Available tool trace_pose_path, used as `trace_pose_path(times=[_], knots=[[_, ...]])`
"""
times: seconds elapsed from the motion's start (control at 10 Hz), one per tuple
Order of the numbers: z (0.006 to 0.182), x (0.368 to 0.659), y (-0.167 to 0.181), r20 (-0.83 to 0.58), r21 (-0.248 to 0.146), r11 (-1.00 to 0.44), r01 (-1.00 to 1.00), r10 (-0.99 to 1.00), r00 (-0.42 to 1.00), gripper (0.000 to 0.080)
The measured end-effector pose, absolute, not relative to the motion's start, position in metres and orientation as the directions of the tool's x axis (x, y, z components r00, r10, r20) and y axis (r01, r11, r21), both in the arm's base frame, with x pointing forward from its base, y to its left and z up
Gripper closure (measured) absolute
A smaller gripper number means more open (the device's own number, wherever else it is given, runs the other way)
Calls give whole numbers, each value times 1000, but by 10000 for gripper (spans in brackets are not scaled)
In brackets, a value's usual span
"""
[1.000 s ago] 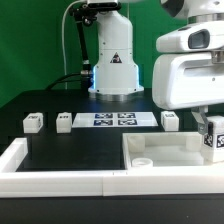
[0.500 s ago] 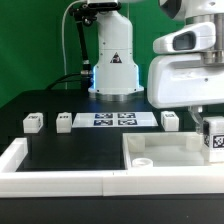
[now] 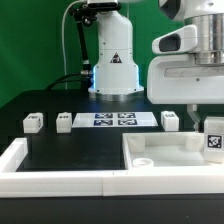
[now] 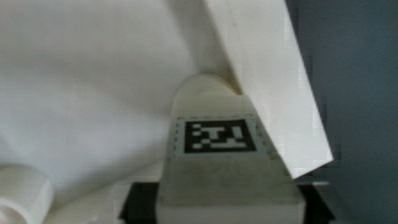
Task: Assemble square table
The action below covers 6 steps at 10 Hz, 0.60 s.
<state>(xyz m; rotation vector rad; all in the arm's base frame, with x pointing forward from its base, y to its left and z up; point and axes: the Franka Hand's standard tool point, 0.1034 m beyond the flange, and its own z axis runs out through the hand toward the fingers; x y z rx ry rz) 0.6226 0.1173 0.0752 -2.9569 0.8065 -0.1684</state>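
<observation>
jaws are pinching one leg (image 3: 213, 141) by its sides. wrist view is showing dark pads hugging both flanks of the leg (image 4: 217, 140), tag facing the camera. the leg is standing upright in the slab's corner hole, close to its rim on the exterior view's right.

my read: it's being turned so its lower end screws down into the corner hole. the side grip is leaving the tag readable. the slab is lying rim-up, tucked against the wall (image 3: 50, 168), probably so it's braced when the leg gets pushed or twisted in.

three spare legs (image 3: 33, 122) (image 3: 64, 121) (image 3: 170, 120) are sitting on the table (image 3: 70, 145) in a row with the marker board (image 3: 115, 119), well apart from the slab.

hard to make out:
- the leg's far side is getting cut off by the exterior frame edge.
- the target hole isn't showing in either view. only the near hole (image 3: 143, 159) is visible.
- can't tell how far the leg's bottom is screwed into the slab.
- the slab rim (image 4: 267, 70) is running right past the leg tip in the wrist view, so the joint there is unclear.
- the held leg is hiding the far side of the jaws in the exterior view.
</observation>
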Motion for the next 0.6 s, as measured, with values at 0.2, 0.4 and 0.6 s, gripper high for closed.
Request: trace_pose_path(times=[0.2, 0.4, 0.6], knots=[[75, 622, 117, 65, -111, -710, -696, -704, 707, 507], [75, 621, 119, 49, -111, -560, -821, -828, 558, 507], [75, 620, 118, 25, -113, -473, -874, -881, 473, 507]])
